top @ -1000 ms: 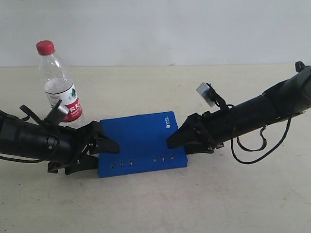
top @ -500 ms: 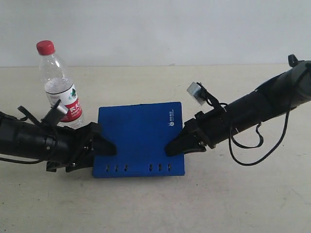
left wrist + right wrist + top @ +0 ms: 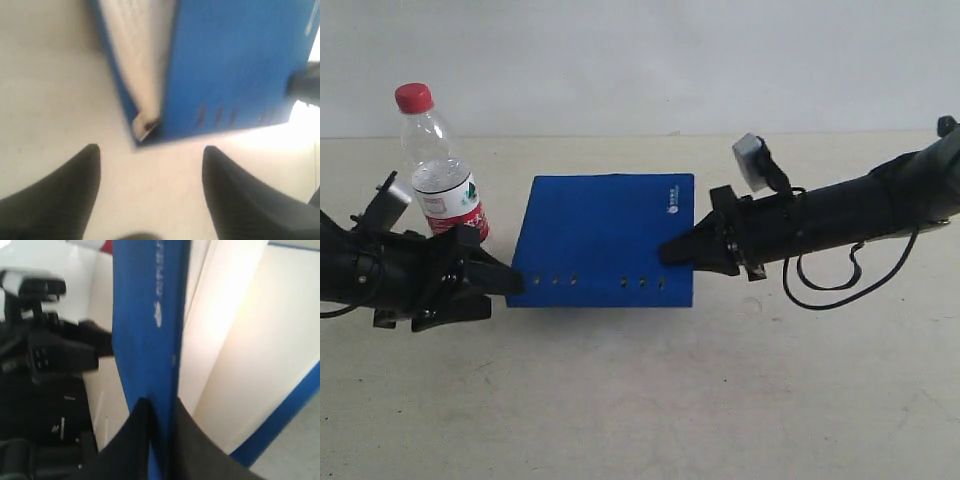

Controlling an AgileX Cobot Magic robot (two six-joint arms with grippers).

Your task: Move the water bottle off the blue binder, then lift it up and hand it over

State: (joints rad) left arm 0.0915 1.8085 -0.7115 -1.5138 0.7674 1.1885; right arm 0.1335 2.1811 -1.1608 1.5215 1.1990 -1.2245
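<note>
1. Two grippers are at the blue binder (image 3: 600, 235). The right gripper (image 3: 668, 250) is pinched onto the cover's side edge, and in its wrist view both fingers (image 3: 132, 440) press flat against the blue sheet.
2. Half a second ago that gripper sat lower, close to the slotted edge. It has since climbed (and the binder with it), so the cover now tips up toward the exterior camera and the row of slots (image 3: 642, 284) sits higher in that view.
3. White pages (image 3: 142, 55) show just beside the pinched cover and spread away from it, so the binder looks partly open.
4. My left gripper (image 3: 508, 283) has its fingers (image 3: 70, 195) spread wide. The binder's lower corner lies straight ahead of the gap between them, near but not touching in the wrist view.
5. Earlier, the left fingertips overlapped the binder's side edge. The arm has drawn back since, and the tips now only reach the corner in the exterior view (I cannot confirm contact from there).
6. The water bottle (image 3: 438, 170) stands upright on the table (image 3: 640, 400), behind the left gripper's wrist and off the binder. It has not shifted over the last second.
7. The small white logo (image 3: 672, 205) sits just above the right gripper's tips.
</note>
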